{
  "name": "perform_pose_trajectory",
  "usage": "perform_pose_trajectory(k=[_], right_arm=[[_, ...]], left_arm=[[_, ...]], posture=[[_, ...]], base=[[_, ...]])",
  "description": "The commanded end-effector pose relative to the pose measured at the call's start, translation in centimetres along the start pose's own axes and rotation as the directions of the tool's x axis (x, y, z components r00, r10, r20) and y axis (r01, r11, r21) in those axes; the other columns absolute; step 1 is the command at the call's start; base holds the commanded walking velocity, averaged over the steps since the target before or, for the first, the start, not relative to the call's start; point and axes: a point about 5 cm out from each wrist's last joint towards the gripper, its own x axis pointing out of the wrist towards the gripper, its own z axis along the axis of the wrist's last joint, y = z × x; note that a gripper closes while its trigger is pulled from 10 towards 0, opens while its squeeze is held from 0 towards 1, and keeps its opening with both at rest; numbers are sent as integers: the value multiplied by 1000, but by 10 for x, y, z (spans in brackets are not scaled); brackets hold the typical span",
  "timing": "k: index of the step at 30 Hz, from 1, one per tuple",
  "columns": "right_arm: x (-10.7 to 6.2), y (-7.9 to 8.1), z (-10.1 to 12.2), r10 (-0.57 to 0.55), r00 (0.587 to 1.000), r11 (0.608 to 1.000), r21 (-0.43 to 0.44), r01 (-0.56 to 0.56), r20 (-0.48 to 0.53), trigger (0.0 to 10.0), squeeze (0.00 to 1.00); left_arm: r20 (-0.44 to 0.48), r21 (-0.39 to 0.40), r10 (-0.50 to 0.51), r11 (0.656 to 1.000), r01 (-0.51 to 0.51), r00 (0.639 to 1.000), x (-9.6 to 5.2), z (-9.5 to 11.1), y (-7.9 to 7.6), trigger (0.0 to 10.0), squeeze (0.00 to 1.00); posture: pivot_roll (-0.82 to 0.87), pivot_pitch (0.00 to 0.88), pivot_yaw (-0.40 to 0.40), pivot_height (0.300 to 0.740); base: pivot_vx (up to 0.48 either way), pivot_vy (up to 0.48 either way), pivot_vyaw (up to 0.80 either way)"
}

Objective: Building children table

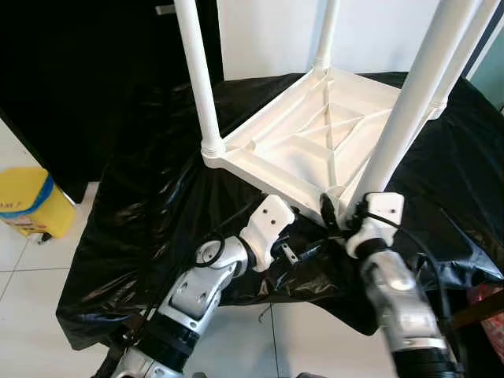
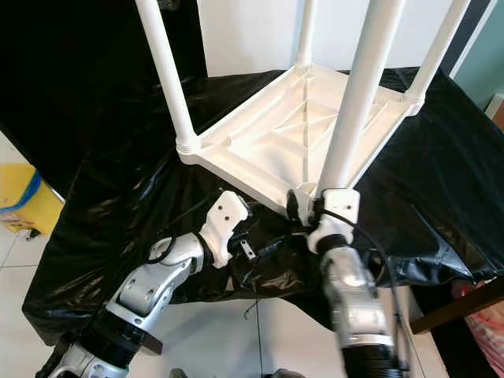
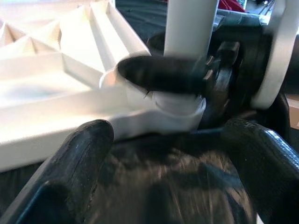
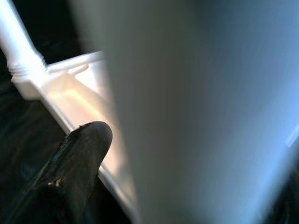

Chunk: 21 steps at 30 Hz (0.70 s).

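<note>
A white plastic children's table (image 1: pixel 299 150) lies upside down on a black sheet (image 1: pixel 142 197), with its legs pointing up. My right gripper (image 1: pixel 334 209) is open around the near leg (image 1: pixel 409 102) just above its socket. One of its fingers (image 3: pixel 163 74) crosses the front of the leg in the left wrist view, and the leg (image 4: pixel 196 112) looms very close beside one finger (image 4: pixel 79 158) in the right wrist view. My left gripper (image 3: pixel 173 177) is open, low in front of the table's near corner, with nothing between its fingers (image 1: pixel 288 253).
The black sheet drapes over the front edge down to a white tiled floor. A yellow container (image 1: pixel 27 201) stands on the floor at the left. Three other white legs (image 1: pixel 197 71) rise from the far corners. Something red (image 1: pixel 488 303) sits at the right edge.
</note>
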Motion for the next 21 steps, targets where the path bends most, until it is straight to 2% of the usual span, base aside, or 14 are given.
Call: perform_pose_trajectory(k=[1, 2, 3, 4, 6, 12, 13, 16, 17, 19, 21], right_arm=[[-2, -3, -5, 97, 995, 995, 17, -96, -34, 10000, 0], [-2, -3, -5, 97, 995, 995, 17, -96, -34, 10000, 0], [0, -9, -6, 205, 976, 979, -11, -206, -69, 10000, 0], [0, -9, -6, 205, 976, 979, -11, -206, -69, 10000, 0], [3, -14, -7, 270, 958, 961, -35, -275, -96, 10000, 0], [11, -17, -9, 303, 945, 947, -68, -313, -124, 10000, 0], [12, -17, -10, 305, 944, 947, -70, -315, -125, 10000, 0], [6, -10, -12, 268, 958, 959, -62, -275, -105, 10000, 0], [6, -10, -12, 268, 958, 959, -62, -275, -105, 10000, 0], [2, -3, -11, 226, 971, 972, -50, -230, -80, 10000, 0], [0, 0, -11, 205, 976, 977, -42, -208, -67, 10000, 0]], left_arm=[[12, -15, 4, 1000, -4, 1000, -1, 2, -2, 10000, 0], [12, -15, 4, 1000, -4, 1000, -1, 2, -2, 10000, 0], [17, -18, -2, 1000, 2, 1000, -2, 3, -4, 10000, 0], [17, -18, -2, 1000, 2, 1000, -2, 3, -4, 10000, 0], [21, -21, -12, 1000, 12, 1000, -3, 3, -5, 10000, 0], [15, -8, -6, 1000, 6, 1000, -5, 3, -1, 10000, 0], [13, -3, 4, 1000, -4, 1000, -5, 3, 2, 10000, 0], [-3, 26, 144, 989, -144, 990, -4, 2, 27, 10000, 0], [-3, 26, 144, 989, -144, 990, -4, 2, 27, 10000, 0], [-22, 28, 196, 980, -196, 980, -2, 1, 40, 10000, 0], [-26, 25, 207, 978, -207, 978, 0, 2, 45, 10000, 0]], posture=[[-121, 91, -53, 740], [-121, 91, -53, 740], [-121, 89, -50, 740], [-121, 89, -50, 740], [-119, 87, -45, 740], [-112, 80, -38, 740], [-109, 81, -39, 740], [-111, 85, -39, 740], [-111, 85, -39, 740], [-121, 86, -37, 740], [-121, 86, -37, 740]], base=[[0, 0, 0], [0, 0, 0], [0, 0, 0], [0, 0, 0], [0, 0, 0], [0, 0, 0], [0, 0, 0], [0, 0, 0], [0, 0, 0], [0, 0, 0], [0, 0, 0]])
